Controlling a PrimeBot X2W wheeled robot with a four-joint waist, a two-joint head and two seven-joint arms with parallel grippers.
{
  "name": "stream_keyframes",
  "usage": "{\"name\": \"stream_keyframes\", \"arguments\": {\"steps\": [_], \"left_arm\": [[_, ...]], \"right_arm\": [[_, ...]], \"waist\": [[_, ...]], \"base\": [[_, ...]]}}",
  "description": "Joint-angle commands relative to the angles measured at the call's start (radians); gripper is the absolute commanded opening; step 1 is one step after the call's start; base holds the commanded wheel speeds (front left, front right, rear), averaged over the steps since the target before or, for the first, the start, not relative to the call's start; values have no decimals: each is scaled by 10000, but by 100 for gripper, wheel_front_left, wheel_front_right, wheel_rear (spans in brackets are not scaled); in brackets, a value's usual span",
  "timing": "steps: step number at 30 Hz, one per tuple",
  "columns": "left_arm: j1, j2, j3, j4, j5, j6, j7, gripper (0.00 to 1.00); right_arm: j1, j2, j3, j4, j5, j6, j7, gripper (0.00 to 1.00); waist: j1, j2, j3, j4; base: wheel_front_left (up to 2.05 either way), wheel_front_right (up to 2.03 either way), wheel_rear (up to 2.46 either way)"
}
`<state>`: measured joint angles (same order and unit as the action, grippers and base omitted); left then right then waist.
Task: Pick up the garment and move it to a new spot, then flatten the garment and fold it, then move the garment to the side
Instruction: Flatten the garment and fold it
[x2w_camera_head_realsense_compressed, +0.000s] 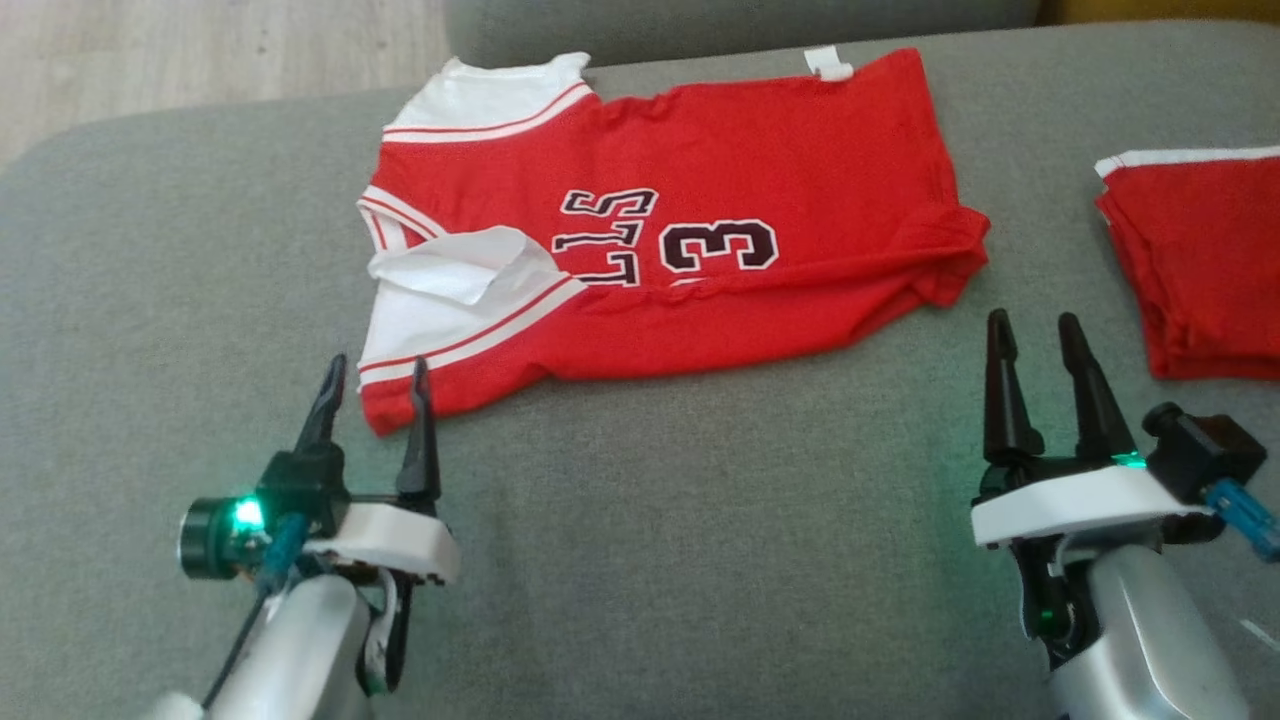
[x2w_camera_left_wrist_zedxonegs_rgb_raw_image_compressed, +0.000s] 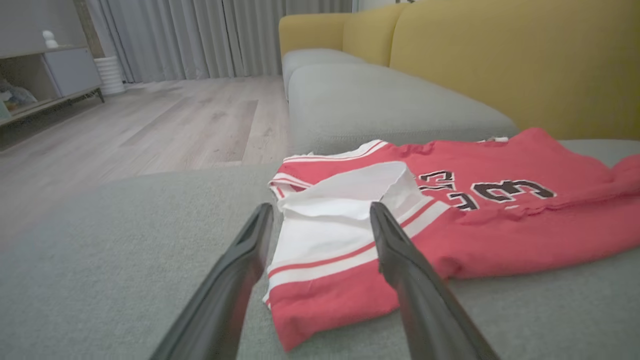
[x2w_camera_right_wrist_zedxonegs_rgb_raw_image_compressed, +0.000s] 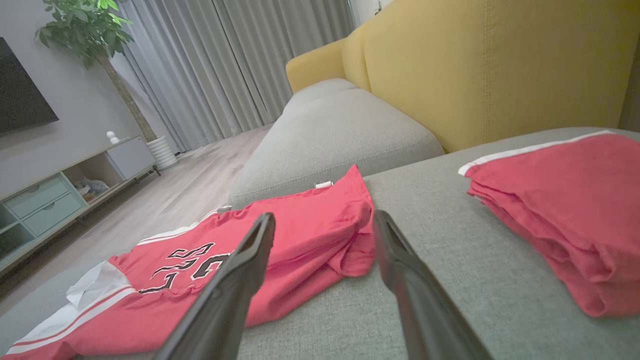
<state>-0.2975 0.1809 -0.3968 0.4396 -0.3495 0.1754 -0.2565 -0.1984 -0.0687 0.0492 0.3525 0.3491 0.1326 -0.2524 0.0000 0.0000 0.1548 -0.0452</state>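
- Though spread sideways across the grey fabric sofa cushion (x2w_camera_head_realsense_compressed: 700, 560), far from flat: red jersey with white sleeves and black numerals (x2w_camera_head_realsense_compressed: 700, 200), white sleeve (x2w_camera_head_realsense_compressed: 450, 300) curled over at the robot's left, hem (x2w_camera_head_realsense_compressed: 945, 255) bunched at the right.
- By the look of the rumples, the flattening step; fold not yet begun.
- Left gripper (x2w_camera_head_realsense_compressed: 377, 367): spread wide, holding nothing; poised at the jersey's near left corner; touching the cloth or just above it, impossible to tell.
- Right gripper (x2w_camera_head_realsense_compressed: 1033, 322): likewise wide apart and empty; over bare cushion just beside the bunched hem, apart from it.
- Next move, probably: pinch the near corner with the left and the hem with the right; draw the two ends apart to pull the cloth taut; calls for a low approach and a firm bite on loose fabric.
- Edges: rounded left end of the cushion near the sleeves, pale wooden floor (x2w_camera_head_realsense_compressed: 200, 60) beyond; far sleeve close to the cushion's back edge; best kept from sliding off.
- Room: broad bare cushion in front of the jersey, ample for dragging and folding; to the right, a folded red garment with white trim (x2w_camera_head_realsense_compressed: 1200, 270) near the right gripper; worth steering clear of when stretching the hem or setting the jersey aside.
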Motion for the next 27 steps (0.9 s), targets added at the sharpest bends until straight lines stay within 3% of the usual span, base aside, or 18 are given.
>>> {"name": "stream_keyframes", "arguments": {"steps": [1, 5, 10, 16, 20, 21, 22, 23, 27], "left_arm": [[-609, 141, 391, -78, 48, -30, -32, 100], [-1169, 134, 456, 1100, -106, -148, 218, 100], [-1766, 213, 634, 2651, -248, 109, 792, 100], [-1986, 238, 561, 3872, -320, 281, 1687, 100], [-1980, 184, 372, 4386, -358, 155, 2312, 100], [-1984, 173, 337, 4453, -376, 96, 2400, 70], [-1991, 169, 320, 4482, -393, 54, 2402, 28], [-2001, 162, 304, 4477, -403, 12, 2348, 0], [-2092, 170, 370, 4196, -432, -5, 1629, 0]], "right_arm": [[-388, 108, 262, -363, -72, -19, -93, 100], [-485, 139, 407, -290, -75, -19, -93, 100], [-556, 164, 488, -240, -39, -19, -93, 100], [-608, 175, 596, -227, 9, -19, -93, 100], [-607, 180, 647, -204, 60, -19, -93, 100], [-603, 181, 661, -194, 79, -19, -93, 100], [-600, 181, 678, -182, 103, -19, -93, 100], [-599, 182, 695, -163, 126, -19, -93, 100], [-636, 183, 696, -13, 197, -19, -93, 100]], "waist": [[0, 0, 105, -101], [0, 0, 385, -357], [0, 0, 674, -665], [0, 0, 740, -846], [0, 0, 707, -892], [0, 0, 695, -897], [0, 0, 674, -898], [0, 0, 648, -898], [0, 0, 477, -864]], "base": [[0, 0, 0], [0, 0, 0], [0, 0, 0], [0, 0, 0], [0, 0, 0], [0, 0, 0], [0, 0, 0], [0, 0, 0], [0, 0, 0]]}}
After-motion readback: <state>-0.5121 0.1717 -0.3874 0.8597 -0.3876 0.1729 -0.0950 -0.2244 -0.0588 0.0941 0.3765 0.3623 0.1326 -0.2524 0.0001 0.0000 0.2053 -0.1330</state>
